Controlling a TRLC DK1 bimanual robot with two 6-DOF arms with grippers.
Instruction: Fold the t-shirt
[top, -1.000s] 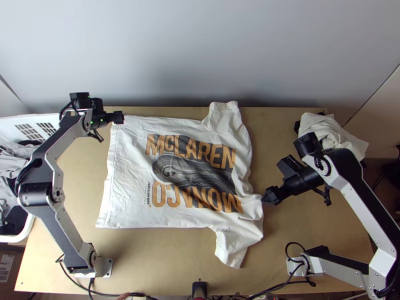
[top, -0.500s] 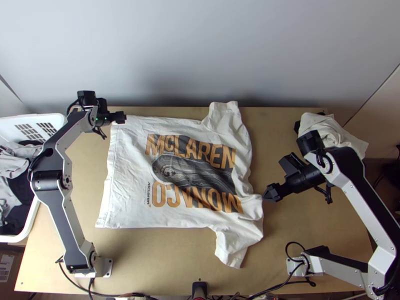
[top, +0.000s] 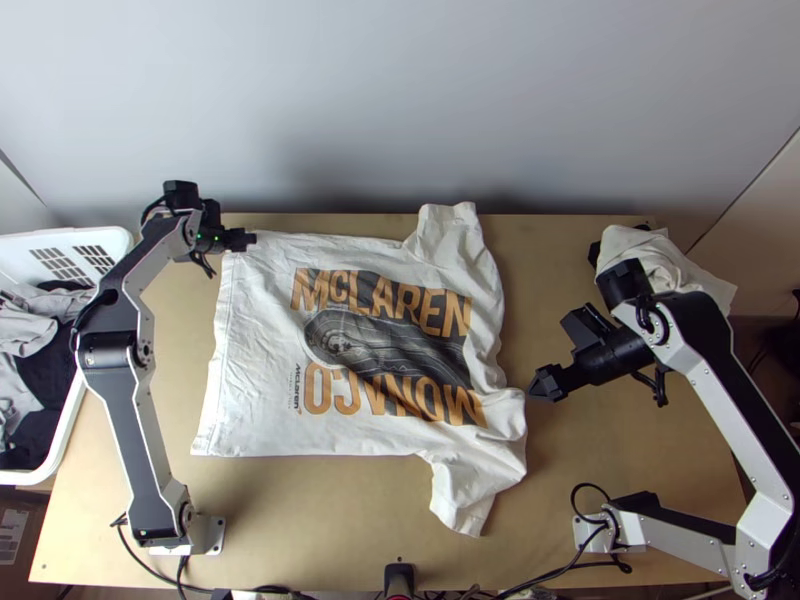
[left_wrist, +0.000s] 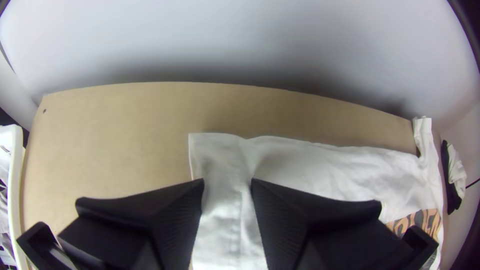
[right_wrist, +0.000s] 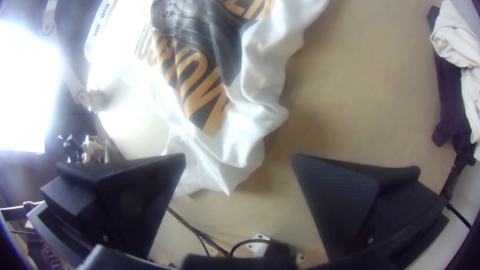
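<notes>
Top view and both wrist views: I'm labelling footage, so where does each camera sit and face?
Top view: high over the table's near edge, looking steeply down; left arm, right arm show.
Left wrist view: on that wrist, facing the hem corner of the t-shirt; open left tool shows.
Right wrist view: on that wrist, facing the near sleeve; open right tool shows.
All three share the print.
</notes>
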